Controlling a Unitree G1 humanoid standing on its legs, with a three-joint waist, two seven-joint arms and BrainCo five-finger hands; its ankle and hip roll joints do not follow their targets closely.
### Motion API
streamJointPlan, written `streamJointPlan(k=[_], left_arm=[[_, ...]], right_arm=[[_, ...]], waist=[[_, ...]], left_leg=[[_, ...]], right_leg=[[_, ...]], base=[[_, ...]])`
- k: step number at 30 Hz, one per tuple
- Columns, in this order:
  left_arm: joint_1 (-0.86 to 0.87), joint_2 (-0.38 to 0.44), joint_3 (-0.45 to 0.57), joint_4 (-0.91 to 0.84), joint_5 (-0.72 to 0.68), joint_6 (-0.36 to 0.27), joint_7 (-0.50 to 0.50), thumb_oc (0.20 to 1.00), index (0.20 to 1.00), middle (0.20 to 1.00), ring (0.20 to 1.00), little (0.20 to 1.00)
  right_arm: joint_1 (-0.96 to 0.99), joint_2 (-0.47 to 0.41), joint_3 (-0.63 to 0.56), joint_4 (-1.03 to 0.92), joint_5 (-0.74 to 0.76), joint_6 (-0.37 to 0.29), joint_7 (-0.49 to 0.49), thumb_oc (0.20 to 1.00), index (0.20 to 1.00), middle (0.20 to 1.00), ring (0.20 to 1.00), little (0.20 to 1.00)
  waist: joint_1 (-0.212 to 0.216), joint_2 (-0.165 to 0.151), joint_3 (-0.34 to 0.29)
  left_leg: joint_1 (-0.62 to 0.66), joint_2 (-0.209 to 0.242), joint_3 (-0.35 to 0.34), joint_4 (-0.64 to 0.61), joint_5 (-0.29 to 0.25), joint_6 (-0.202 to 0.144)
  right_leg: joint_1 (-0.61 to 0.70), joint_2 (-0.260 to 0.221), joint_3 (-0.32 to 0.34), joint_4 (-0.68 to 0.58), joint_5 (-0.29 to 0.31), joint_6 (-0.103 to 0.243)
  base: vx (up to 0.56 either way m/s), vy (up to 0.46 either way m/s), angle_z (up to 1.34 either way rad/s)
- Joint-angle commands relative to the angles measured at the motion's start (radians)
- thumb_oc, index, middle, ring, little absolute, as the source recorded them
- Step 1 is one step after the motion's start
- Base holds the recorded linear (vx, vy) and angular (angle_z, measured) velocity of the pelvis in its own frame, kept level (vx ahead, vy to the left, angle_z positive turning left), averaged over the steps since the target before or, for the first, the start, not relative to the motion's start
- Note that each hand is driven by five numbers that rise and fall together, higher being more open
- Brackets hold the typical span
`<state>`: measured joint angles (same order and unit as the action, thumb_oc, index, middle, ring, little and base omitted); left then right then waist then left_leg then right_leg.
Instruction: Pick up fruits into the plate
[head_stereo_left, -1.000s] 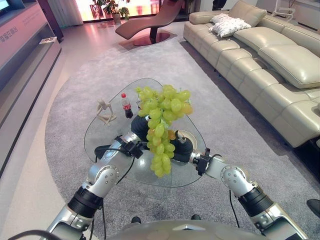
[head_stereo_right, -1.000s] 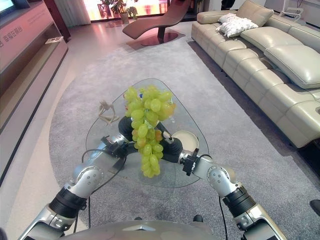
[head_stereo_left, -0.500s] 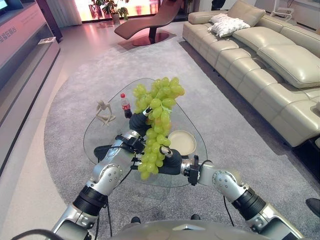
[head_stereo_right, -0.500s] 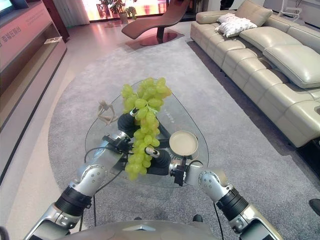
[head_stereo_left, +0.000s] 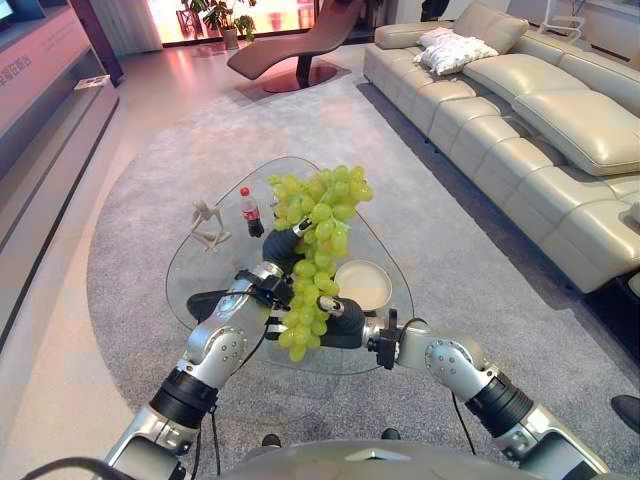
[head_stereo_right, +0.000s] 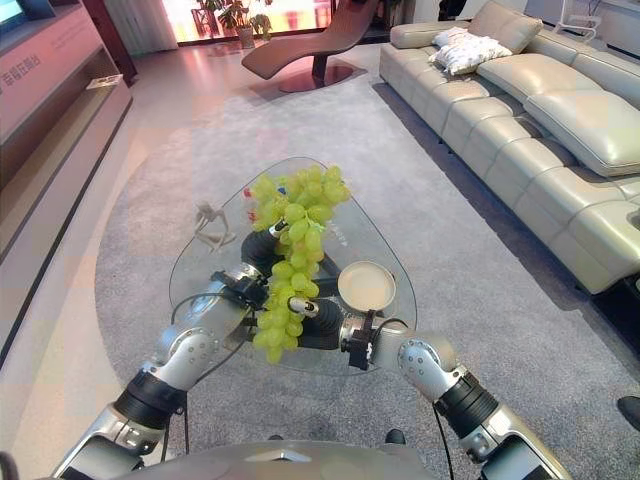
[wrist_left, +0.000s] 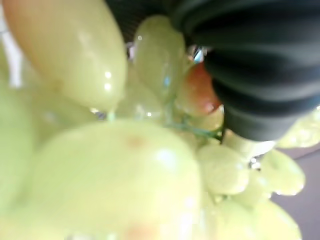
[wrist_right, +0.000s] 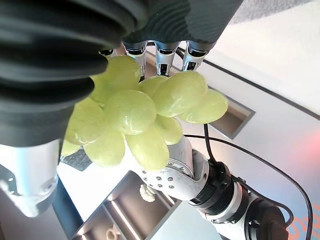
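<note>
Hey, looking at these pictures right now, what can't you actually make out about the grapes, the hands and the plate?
- Left hand: in both eye views the grapes cover its fingers, and its wrist view is blurred by fruit pressed close, so its hold is unclear.
- Right hand: eye views show the dark cover; the fingers lie behind the bunch.
- Plate: its near-left rim is hidden by grapes.
- Whether the bunch's lower end touches the glass table.

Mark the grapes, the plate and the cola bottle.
grapes (head_stereo_left: 318, 215), left eye view, upper cluster of the bunch.
plate (head_stereo_left: 363, 284), left eye view, middle of its bare inside.
cola bottle (head_stereo_left: 251, 212), left eye view, on its body.
</note>
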<state>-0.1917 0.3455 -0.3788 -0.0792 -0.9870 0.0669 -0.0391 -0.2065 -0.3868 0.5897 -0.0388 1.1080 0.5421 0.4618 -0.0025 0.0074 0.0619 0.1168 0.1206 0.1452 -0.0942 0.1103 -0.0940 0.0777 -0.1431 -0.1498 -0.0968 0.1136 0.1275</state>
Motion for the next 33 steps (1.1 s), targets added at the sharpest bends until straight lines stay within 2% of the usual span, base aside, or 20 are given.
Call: streamJointPlan(k=[1, 3, 4, 5, 9, 20, 26, 33], left_arm=[[-0.139, -0.022, -0.005, 0.074, 0.036, -0.028, -0.033, 0.200, 0.200, 0.200, 0.200, 0.200], [-0.136, -0.023, -0.003, 0.072, 0.041, -0.029, -0.031, 0.200, 0.200, 0.200, 0.200, 0.200], [-0.132, -0.020, 0.002, 0.070, 0.043, -0.031, -0.034, 0.200, 0.200, 0.200, 0.200, 0.200], [-0.129, -0.018, 0.005, 0.068, 0.044, -0.034, -0.036, 0.200, 0.200, 0.200, 0.200, 0.200], [-0.115, -0.010, 0.023, 0.059, 0.032, -0.048, -0.045, 0.200, 0.200, 0.200, 0.200, 0.200], [-0.071, 0.017, 0.081, 0.004, 0.012, -0.102, -0.051, 0.200, 0.200, 0.200, 0.200, 0.200], [-0.051, 0.039, 0.125, -0.021, 0.006, -0.121, -0.044, 0.200, 0.200, 0.200, 0.200, 0.200], [-0.026, 0.056, 0.173, -0.037, 0.011, -0.130, -0.054, 0.200, 0.200, 0.200, 0.200, 0.200]], right_arm=[[-0.096, 0.106, 0.043, -0.127, 0.082, -0.066, 0.034, 1.000, 1.000, 1.000, 1.000, 1.000], [-0.093, 0.108, 0.039, -0.123, 0.078, -0.080, 0.023, 1.000, 1.000, 1.000, 1.000, 1.000], [-0.088, 0.107, 0.031, -0.121, 0.070, -0.100, 0.015, 0.504, 0.504, 0.504, 0.504, 0.504], [-0.083, 0.105, 0.027, -0.123, 0.060, -0.117, 0.008, 0.200, 0.200, 0.200, 0.200, 0.200], [-0.077, 0.096, 0.002, -0.128, 0.035, -0.148, -0.006, 0.200, 0.200, 0.200, 0.200, 0.200], [-0.030, 0.060, -0.061, -0.129, -0.002, -0.162, -0.036, 0.200, 0.200, 0.200, 0.200, 0.200], [-0.011, 0.024, -0.121, -0.121, -0.081, -0.179, -0.051, 0.200, 0.200, 0.200, 0.200, 0.200], [0.006, -0.037, -0.217, -0.122, -0.194, -0.259, -0.116, 0.200, 0.200, 0.200, 0.200, 0.200]], waist=[[-0.002, -0.032, 0.007], [-0.003, -0.032, 0.007], [-0.002, -0.032, 0.008], [-0.002, -0.031, 0.009], [-0.003, -0.029, 0.013], [-0.001, -0.027, 0.021], [-0.001, -0.028, 0.024], [-0.005, -0.031, 0.029]], left_leg=[[0.035, -0.021, -0.027, 0.031, -0.151, 0.021], [0.035, -0.021, -0.027, 0.030, -0.151, 0.021], [0.034, -0.020, -0.026, 0.030, -0.150, 0.021], [0.033, -0.020, -0.025, 0.030, -0.150, 0.021], [0.033, -0.019, -0.025, 0.030, -0.149, 0.020], [0.029, -0.018, -0.030, 0.026, -0.146, 0.019], [0.023, -0.020, -0.039, 0.028, -0.145, 0.018], [0.021, -0.020, -0.043, 0.025, -0.147, 0.018]], right_leg=[[0.080, -0.013, -0.035, 0.063, -0.140, -0.001], [0.080, -0.013, -0.034, 0.063, -0.139, -0.001], [0.080, -0.013, -0.035, 0.061, -0.138, -0.001], [0.079, -0.014, -0.035, 0.061, -0.138, -0.001], [0.079, -0.015, -0.037, 0.060, -0.136, -0.002], [0.079, -0.015, -0.045, 0.058, -0.137, -0.003], [0.077, -0.010, -0.044, 0.063, -0.143, -0.007], [0.074, -0.008, -0.044, 0.065, -0.146, -0.007]], base=[[0.00, 0.000, 0.00], [0.00, 0.000, 0.00], [0.00, 0.000, 0.00], [0.00, 0.000, 0.00], [0.00, 0.000, 0.00], [0.00, 0.000, 0.00], [0.00, 0.006, 0.01], [0.00, 0.000, 0.00]])
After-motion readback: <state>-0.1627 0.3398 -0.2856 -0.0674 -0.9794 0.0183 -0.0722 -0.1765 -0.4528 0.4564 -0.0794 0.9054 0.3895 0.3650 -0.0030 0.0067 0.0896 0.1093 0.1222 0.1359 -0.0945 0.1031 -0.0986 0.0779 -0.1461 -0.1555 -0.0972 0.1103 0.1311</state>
